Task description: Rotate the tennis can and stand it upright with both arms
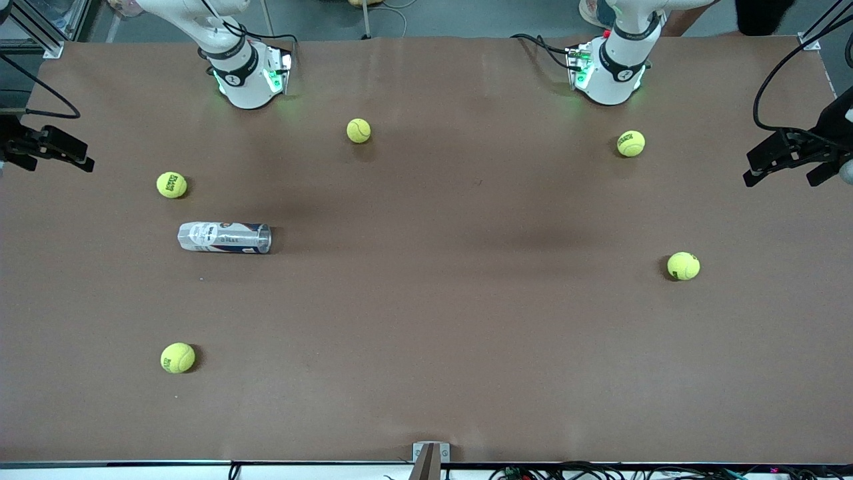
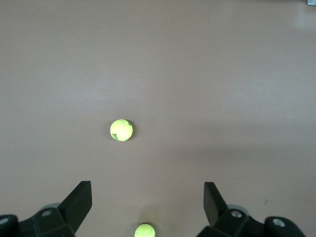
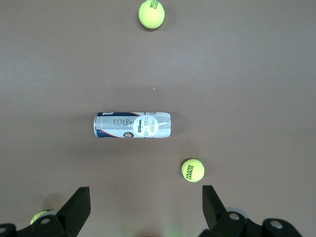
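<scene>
Clear plastic tennis can [image 1: 224, 238], lying on its side on the brown table [image 1: 426, 320] toward the right arm's end, long axis along the table's length. Round, smooth tube with a white, navy and red label; a white round sticker with print seen on it from the right wrist view [image 3: 133, 125]. Open mouth turned toward the table's middle, closed end toward the right arm's end. Touched by nothing.

Right arm [image 1: 230, 57] raised high from its white base with green lights, waiting. Right gripper [image 3: 146, 210] up in the air over the can's area, black fingers [image 3: 78, 207] spread wide, holding nothing.

Left arm [image 1: 623, 53] raised in the same way from its base. Left gripper [image 2: 147, 207] over bare table near two balls, fingers [image 2: 79, 203] also spread wide and empty.

Five yellow fuzzy tennis balls scattered well apart: one [image 1: 172, 185] near the can and farther from the front camera, one [image 1: 178, 357] nearer to that camera, one [image 1: 358, 131] between the two bases, one [image 1: 630, 143] near the left arm's base, one [image 1: 683, 265] toward the left arm's end. Matte, smooth table surface with soft shadows.
</scene>
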{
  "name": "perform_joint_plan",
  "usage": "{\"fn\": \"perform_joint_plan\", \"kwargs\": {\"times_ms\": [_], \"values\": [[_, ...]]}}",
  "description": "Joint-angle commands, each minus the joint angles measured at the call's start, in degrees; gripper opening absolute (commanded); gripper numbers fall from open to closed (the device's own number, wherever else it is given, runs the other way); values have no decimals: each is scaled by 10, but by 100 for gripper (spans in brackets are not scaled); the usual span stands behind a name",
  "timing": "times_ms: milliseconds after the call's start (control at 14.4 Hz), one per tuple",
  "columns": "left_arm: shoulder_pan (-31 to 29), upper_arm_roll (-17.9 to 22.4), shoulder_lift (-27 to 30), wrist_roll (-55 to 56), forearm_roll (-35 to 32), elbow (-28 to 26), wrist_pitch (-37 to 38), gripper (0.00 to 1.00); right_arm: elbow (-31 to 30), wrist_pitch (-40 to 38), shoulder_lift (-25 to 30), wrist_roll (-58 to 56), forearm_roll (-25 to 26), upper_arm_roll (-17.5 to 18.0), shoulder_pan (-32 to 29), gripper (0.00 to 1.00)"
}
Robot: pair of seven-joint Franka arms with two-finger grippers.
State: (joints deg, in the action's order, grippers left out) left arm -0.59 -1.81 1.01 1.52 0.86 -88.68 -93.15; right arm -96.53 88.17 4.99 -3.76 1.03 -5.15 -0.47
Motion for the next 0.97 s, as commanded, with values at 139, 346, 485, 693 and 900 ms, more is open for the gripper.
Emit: {"fn": "perform_joint_plan", "kwargs": {"times_ms": [139,346,485,693,900], "values": [[-4,0,4,-3,1,8,2,100,-23,-1,24,12,-12,4,-14,100],[-4,0,4,-6,1,7,5,100,-23,-1,26,15,-12,7,-11,100],[-4,0,4,-7,1,7,5,100,-22,2,27,14,-11,18,-11,100],[-4,0,5,-7,1,6,6,100,-20,5,27,12,-6,17,-8,100],[-4,0,4,-7,1,7,13,100,-16,5,25,10,-5,16,-9,100]]}}
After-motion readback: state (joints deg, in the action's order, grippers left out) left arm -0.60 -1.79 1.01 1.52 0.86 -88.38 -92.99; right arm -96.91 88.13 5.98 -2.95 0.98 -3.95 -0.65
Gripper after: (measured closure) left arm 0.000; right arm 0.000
